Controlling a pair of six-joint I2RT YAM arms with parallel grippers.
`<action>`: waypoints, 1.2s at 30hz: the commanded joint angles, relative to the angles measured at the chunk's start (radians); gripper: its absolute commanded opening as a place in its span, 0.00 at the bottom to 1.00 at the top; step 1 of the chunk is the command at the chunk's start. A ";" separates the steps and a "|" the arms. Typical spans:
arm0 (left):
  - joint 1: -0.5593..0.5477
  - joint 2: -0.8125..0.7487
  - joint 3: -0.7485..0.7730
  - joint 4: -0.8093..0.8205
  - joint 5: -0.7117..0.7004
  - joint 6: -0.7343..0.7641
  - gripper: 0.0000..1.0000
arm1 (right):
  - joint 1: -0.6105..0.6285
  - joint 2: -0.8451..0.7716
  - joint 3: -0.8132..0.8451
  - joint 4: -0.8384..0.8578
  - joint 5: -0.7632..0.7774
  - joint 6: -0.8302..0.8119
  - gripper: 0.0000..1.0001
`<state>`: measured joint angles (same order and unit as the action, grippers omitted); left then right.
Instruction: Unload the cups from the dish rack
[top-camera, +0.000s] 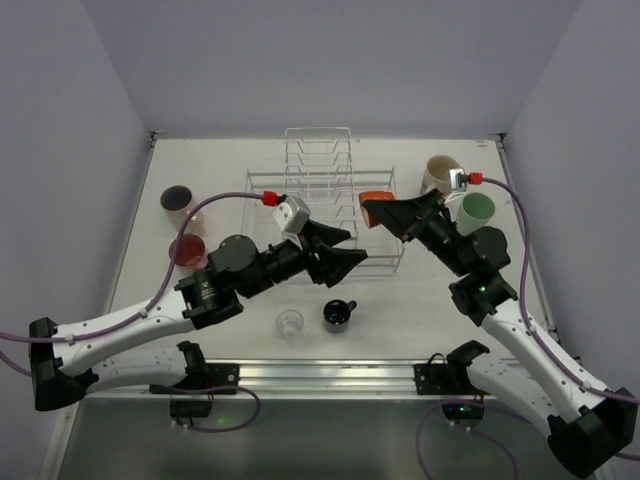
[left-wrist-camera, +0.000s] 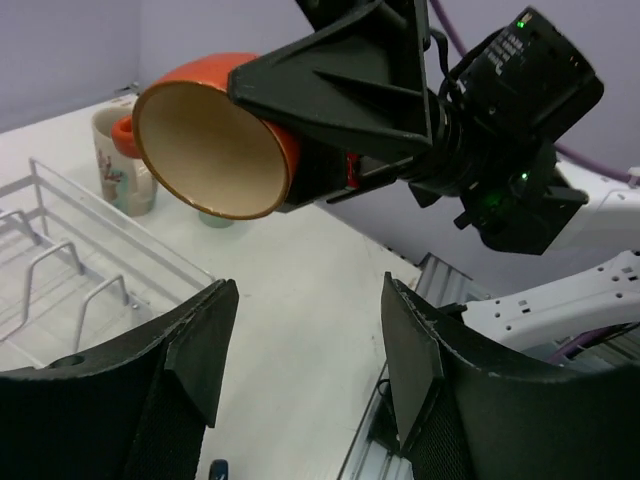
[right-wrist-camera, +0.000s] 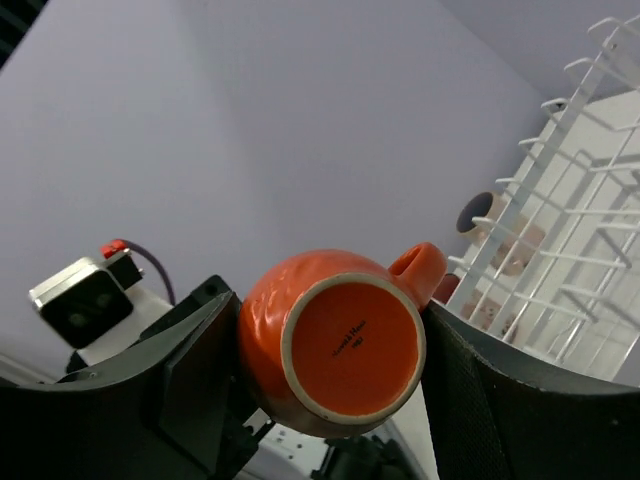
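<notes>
Your right fingers (right-wrist-camera: 190, 370) are clenched on the orange mug (right-wrist-camera: 335, 340), one on each side of its body. Its base faces the wrist camera and its handle points toward the dish rack (top-camera: 320, 195). From above, the mug hangs tilted over the rack's right part, clear of the bench (top-camera: 220, 165). Your left fingers (left-wrist-camera: 195, 340) stand apart with nothing between them, over the rack's near side, facing the mug's mouth. On the bench sit a cream mug (top-camera: 438, 175) and a green tumbler (top-camera: 478, 210) to the right. A far pink tumbler (top-camera: 177, 198) and a near pink tumbler (top-camera: 187, 250) stand to the left. A clear glass (top-camera: 290, 323) and a dark mug (top-camera: 338, 314) are nearest you.
</notes>
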<state>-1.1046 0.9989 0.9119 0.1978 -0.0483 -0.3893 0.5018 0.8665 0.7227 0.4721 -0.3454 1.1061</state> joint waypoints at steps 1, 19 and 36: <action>-0.024 0.009 0.064 0.157 0.073 -0.036 0.64 | -0.005 -0.105 -0.057 0.131 0.077 0.205 0.24; -0.178 0.187 0.228 0.089 -0.206 0.270 0.63 | -0.003 -0.185 -0.141 0.125 0.066 0.284 0.24; -0.230 0.285 0.263 0.106 -0.401 0.521 0.62 | -0.003 -0.178 -0.161 0.204 -0.009 0.319 0.24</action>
<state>-1.3312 1.2709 1.1324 0.2470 -0.4152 0.0662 0.4980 0.6895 0.5499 0.5724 -0.3172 1.4033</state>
